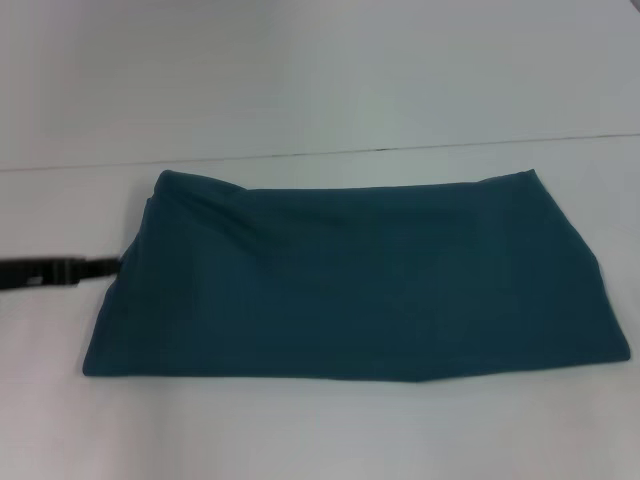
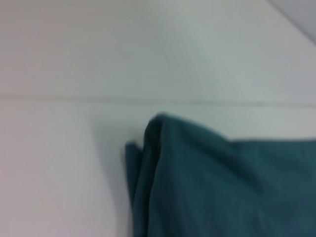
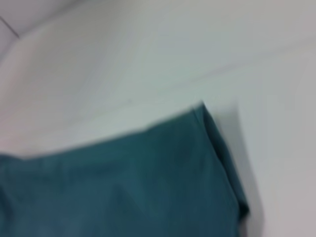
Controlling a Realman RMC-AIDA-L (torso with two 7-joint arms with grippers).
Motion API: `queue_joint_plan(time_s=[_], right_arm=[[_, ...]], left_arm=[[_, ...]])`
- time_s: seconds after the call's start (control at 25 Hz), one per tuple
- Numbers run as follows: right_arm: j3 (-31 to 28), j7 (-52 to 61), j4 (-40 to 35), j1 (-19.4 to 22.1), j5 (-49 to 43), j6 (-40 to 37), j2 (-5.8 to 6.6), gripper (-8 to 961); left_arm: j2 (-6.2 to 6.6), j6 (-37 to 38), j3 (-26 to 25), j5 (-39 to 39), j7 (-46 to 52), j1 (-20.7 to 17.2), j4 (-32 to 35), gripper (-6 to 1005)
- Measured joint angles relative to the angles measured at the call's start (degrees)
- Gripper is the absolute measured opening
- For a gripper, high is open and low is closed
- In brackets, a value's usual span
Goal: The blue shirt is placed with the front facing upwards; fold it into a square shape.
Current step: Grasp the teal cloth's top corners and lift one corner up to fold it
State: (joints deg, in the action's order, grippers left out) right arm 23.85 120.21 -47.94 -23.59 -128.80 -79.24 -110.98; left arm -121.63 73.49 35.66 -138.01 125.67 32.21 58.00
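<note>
The blue shirt (image 1: 350, 285) lies folded into a wide teal rectangle on the white table, plain side up, with no letters showing. Its layered left end shows in the left wrist view (image 2: 217, 187), and its right corner in the right wrist view (image 3: 138, 182). My left gripper (image 1: 100, 267) is a thin dark shape low over the table, with its tip at the shirt's left edge. My right gripper is out of view in every frame.
The white table (image 1: 320, 430) runs around the shirt on all sides. A thin seam (image 1: 300, 155) crosses the surface just behind the shirt's far edge.
</note>
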Motion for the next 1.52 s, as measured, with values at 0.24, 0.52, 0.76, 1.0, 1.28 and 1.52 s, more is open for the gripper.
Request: queue_joint_plan(time_s=[0.24,0.52,0.76,1.0,1.28,1.52], right_arm=[[-0.3,2.1,-0.2,-2.0,3.8,1.2,0.41,478],[0.3,2.4,0.6,-4.6,3.5,3.2,0.31,664],[0.5,2.0,3.4,-5.7,3.5,8.1,-0.45,872],[1.4,-0.6,5.9,-6.5,3.3,11.3,-1.10,917],[1.3,-0.8,6.3,-6.6,3.6,11.7,-1.47,804],[1.4,-1.9,6.4,-7.1,3.7,11.0,-1.78,640]], left_arm=[[-2.18,-8.7,0.4,0.7,0.0,2.5,-1.0,434],[-2.09,-11.9,0.5,1.2,-0.2,3.7,-3.8,743],[-2.27,-12.4,0.6,1.4,-0.3,3.9,-4.0,777],[-2.29,-14.9,0.7,2.4,-0.1,4.0,-5.0,776],[-2.24,-15.0,1.8,4.6,-0.4,4.0,-6.2,774],[-2.27,-15.4,3.0,8.9,-3.2,4.8,-9.2,771]])
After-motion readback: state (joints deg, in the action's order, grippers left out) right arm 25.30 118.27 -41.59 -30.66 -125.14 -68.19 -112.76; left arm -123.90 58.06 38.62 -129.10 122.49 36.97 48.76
